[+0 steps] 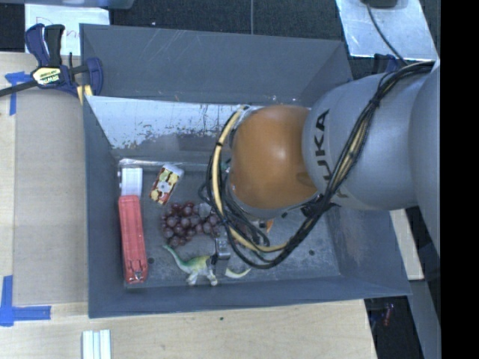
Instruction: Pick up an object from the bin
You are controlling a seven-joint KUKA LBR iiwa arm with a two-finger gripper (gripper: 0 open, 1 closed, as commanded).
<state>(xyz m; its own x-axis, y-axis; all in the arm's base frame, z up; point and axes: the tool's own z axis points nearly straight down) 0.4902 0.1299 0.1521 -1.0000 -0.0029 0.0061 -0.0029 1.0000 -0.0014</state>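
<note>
While I cannot tell if the end effector [221, 254] is open, the bin [102, 223] holds grapes [183, 223], toy dinosaur [194, 265]

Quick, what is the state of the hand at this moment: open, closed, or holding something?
Hand: cannot be told; it is down beside the green toy dinosaur and the dark grapes.

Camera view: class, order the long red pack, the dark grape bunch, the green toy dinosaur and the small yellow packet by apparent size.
1. long red pack
2. dark grape bunch
3 and 4. green toy dinosaur and small yellow packet look much alike, so I leave them unranked.
</note>
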